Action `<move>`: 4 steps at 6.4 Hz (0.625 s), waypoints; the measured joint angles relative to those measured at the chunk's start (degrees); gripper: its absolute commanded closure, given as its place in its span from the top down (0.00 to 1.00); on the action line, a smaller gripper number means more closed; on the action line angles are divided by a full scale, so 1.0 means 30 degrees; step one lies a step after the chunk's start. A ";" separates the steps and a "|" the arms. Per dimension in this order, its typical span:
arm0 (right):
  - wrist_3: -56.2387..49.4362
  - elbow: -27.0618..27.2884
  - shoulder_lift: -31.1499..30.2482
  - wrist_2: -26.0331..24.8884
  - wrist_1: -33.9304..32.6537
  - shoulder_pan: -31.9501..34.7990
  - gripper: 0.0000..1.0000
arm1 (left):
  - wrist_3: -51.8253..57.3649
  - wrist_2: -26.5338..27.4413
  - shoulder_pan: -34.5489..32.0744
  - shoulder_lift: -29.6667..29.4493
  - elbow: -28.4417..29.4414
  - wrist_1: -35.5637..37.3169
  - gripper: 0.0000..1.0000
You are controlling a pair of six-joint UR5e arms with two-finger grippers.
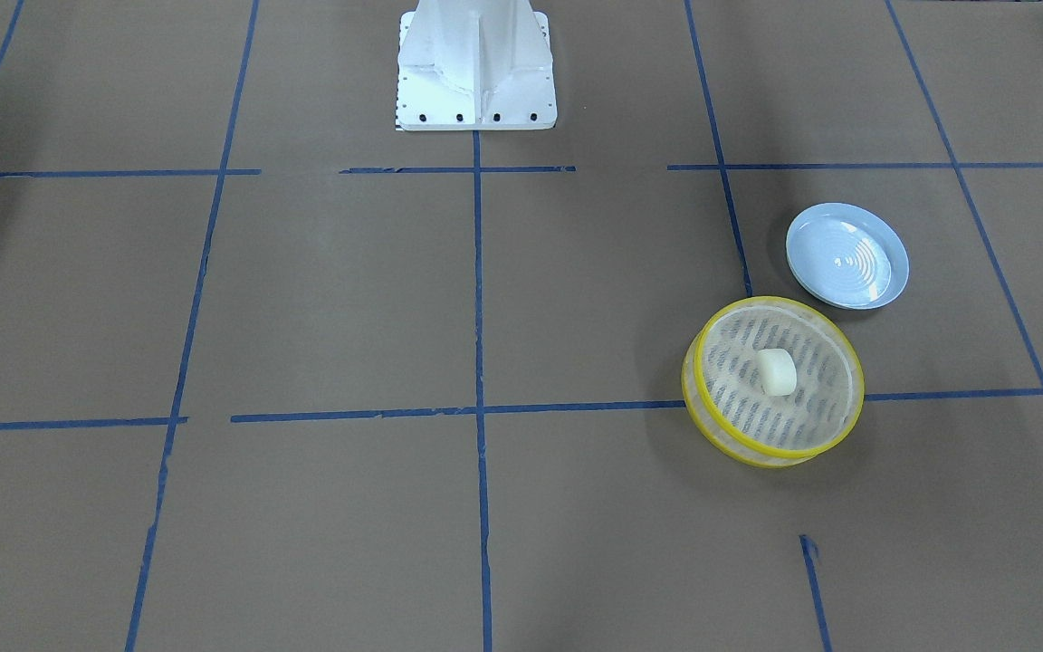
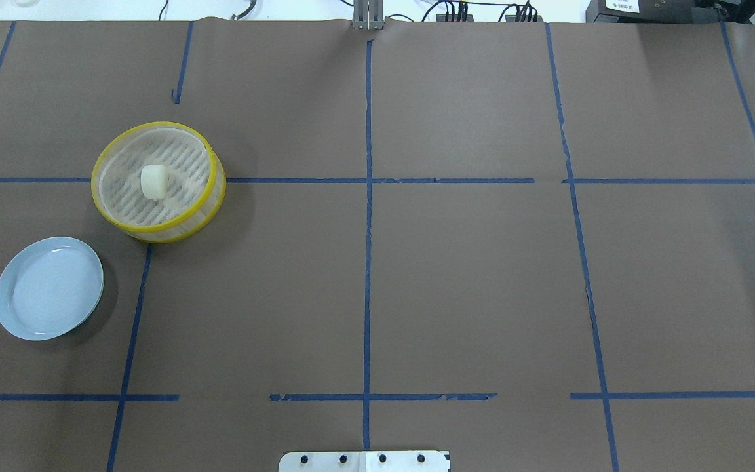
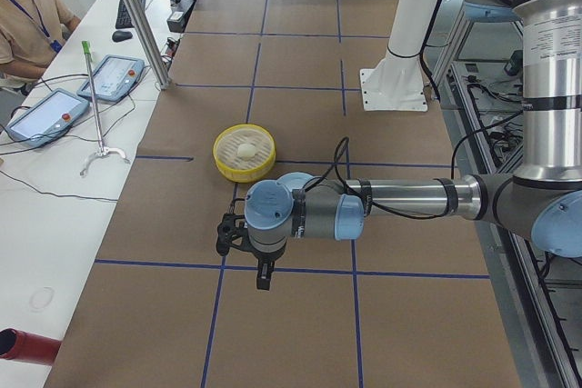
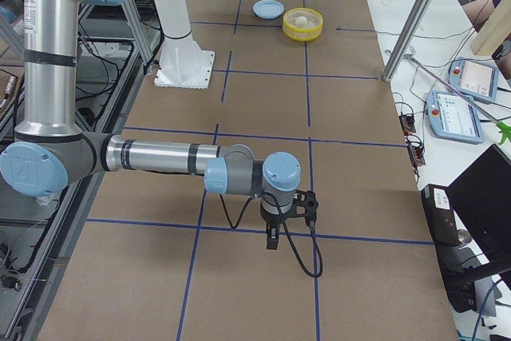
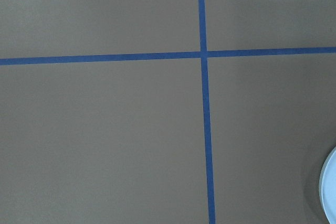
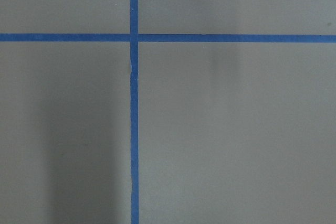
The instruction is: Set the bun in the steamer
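Note:
The cream-white bun (image 1: 776, 371) lies on the slotted floor inside the yellow-rimmed steamer (image 1: 757, 448), near its middle. Both also show in the overhead view, the bun (image 2: 153, 181) within the steamer (image 2: 174, 231) on the table's left half. My left gripper (image 3: 264, 277) shows only in the exterior left view, above bare table on the near side of the steamer (image 3: 244, 170); I cannot tell if it is open or shut. My right gripper (image 4: 273, 239) shows only in the exterior right view, far from the steamer (image 4: 303, 35); its state is unclear too.
A pale blue ridged plate (image 1: 847, 255) sits beside the steamer, toward the robot; it also shows in the overhead view (image 2: 48, 288) with nothing on it. The white robot pedestal (image 1: 476, 63) stands at the table's middle edge. Blue tape lines grid the brown table. An operator (image 3: 27, 15) sits alongside.

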 measured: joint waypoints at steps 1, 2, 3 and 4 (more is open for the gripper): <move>0.0002 0.0001 0.0000 0.0000 0.0000 0.0000 1.00 | 0.0011 0.0025 0.0032 0.0023 -0.0039 0.0121 1.00; 0.0000 0.0001 0.0001 0.0000 0.0000 0.0000 1.00 | 0.0025 0.0072 0.0074 0.0013 -0.0447 0.0898 1.00; 0.0001 0.0001 0.0001 0.0000 -0.0001 0.0000 1.00 | 0.0038 0.0116 0.0091 0.0013 -0.0904 0.1757 1.00; 0.0001 0.0001 0.0000 0.0000 -0.0001 0.0000 1.00 | 0.0045 0.0127 0.0119 -0.0002 -0.0955 0.2249 1.00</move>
